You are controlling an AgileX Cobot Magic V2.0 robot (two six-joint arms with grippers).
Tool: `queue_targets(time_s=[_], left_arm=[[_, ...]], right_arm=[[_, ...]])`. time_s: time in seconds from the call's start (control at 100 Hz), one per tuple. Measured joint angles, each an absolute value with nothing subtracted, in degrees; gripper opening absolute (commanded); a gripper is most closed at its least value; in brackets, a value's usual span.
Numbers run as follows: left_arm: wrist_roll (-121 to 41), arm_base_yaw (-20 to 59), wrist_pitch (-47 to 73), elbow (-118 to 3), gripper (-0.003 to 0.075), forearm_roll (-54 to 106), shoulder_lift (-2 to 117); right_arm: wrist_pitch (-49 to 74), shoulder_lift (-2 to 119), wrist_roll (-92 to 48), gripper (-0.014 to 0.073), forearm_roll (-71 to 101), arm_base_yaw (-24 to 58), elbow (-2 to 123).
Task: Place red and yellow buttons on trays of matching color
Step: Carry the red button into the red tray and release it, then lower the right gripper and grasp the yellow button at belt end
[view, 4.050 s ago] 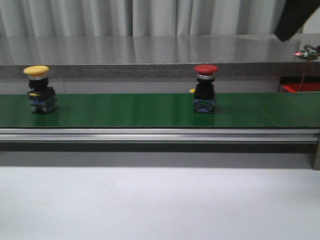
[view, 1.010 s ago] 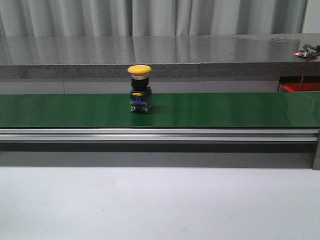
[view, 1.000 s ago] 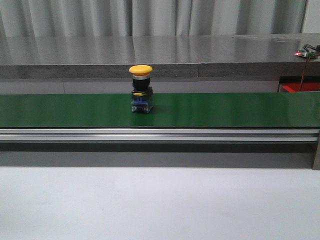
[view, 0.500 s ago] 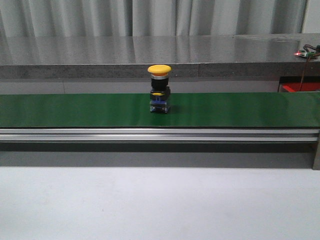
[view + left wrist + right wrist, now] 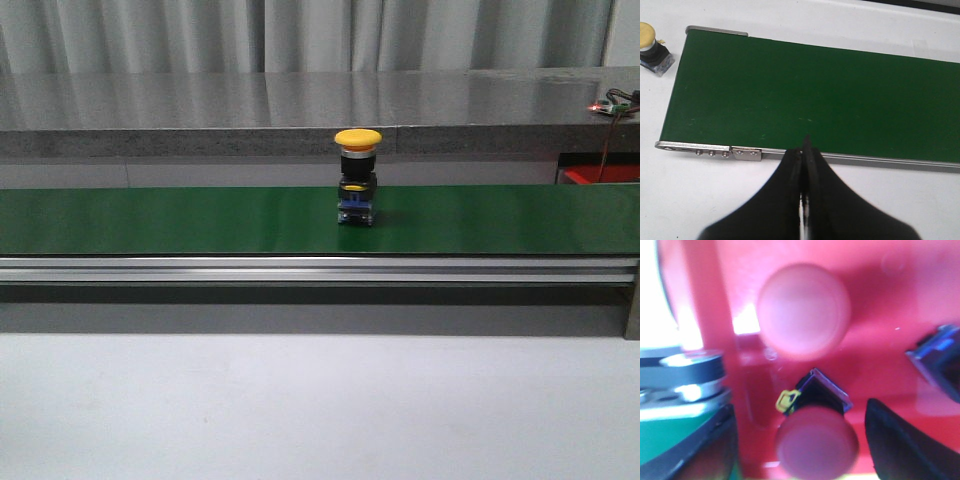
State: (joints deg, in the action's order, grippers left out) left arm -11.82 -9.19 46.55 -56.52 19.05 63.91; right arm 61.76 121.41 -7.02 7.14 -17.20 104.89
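A yellow button [image 5: 357, 176] stands upright on the green belt [image 5: 180, 220], right of its middle. Another yellow button [image 5: 653, 46] rests on the white table beyond the belt's end [image 5: 790, 95]. My left gripper [image 5: 804, 146] hovers shut and empty over the belt's near rail. My right gripper [image 5: 800, 412] is open over the red tray [image 5: 880, 290]. A red button [image 5: 817, 442] sits between its fingers [image 5: 900, 445], touching neither. A second red button [image 5: 804, 310] stands farther in the tray. No yellow tray is in view.
The red tray [image 5: 598, 176] shows at the belt's right end in the front view. A dark button base [image 5: 939, 360] lies in the tray beside my right gripper. The belt's end roller [image 5: 685, 375] is close by. A grey counter [image 5: 300, 110] runs behind the belt.
The yellow button has ridden the belt from the far left to right of the middle. The red button that stood on the belt earlier has left the front view.
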Motion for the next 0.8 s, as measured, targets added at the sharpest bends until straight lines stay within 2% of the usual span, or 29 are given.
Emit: queue_targets(time_s=[0.36,0.8], left_arm=[[-11.8,-9.2,46.4,-56.5,-0.0020,19.0,63.9],[-11.8,-9.2,45.8,-56.5,-0.0020,19.0,63.9]], right_arm=[[64.5,110.9,-8.6,0.0533,7.3,-14.8,104.9],[69.7,105.9,-10.1,0.0533,8.8,-0.7,104.9]])
